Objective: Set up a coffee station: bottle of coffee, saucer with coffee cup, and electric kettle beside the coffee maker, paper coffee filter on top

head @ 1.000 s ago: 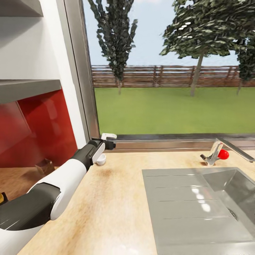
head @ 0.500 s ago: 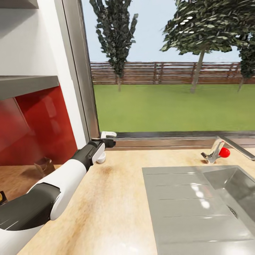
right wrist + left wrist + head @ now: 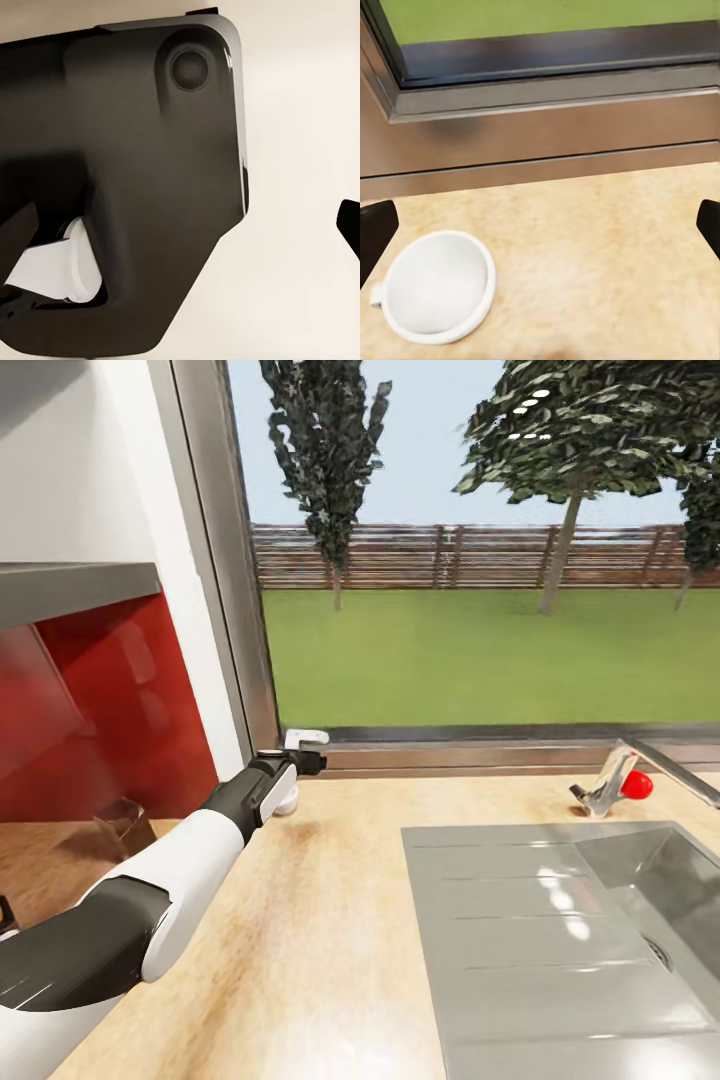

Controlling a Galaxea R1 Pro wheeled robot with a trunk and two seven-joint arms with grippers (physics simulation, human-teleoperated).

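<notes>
A small white coffee cup (image 3: pixel 435 296) with a little handle stands upright on the light wood-grain kitchen countertop (image 3: pixel 320 930), close to the window sill. In the head view the coffee cup (image 3: pixel 287 801) peeks out from behind my left wrist. My left gripper (image 3: pixel 311 751) hovers over the counter just past the cup, open, its dark fingertips (image 3: pixel 375 240) spread wide and the cup lying off to one side of the gap. The right wrist view shows a dark part of my own body and one black fingertip (image 3: pixel 350 225) far out at the edge, so that gripper stands open and empty.
A steel sink (image 3: pixel 560 940) with drainboard fills the counter's right half, with a tap (image 3: pixel 612 785) bearing a red knob behind it. A small tan box-like item (image 3: pixel 124 825) sits by the red backsplash (image 3: pixel 110 710) under a grey shelf (image 3: pixel 70 588). The window frame (image 3: pixel 450 755) borders the back.
The whole head picture has shifted slightly, so the camera has moved. My left arm and the cup have shifted slightly relative to each other.
</notes>
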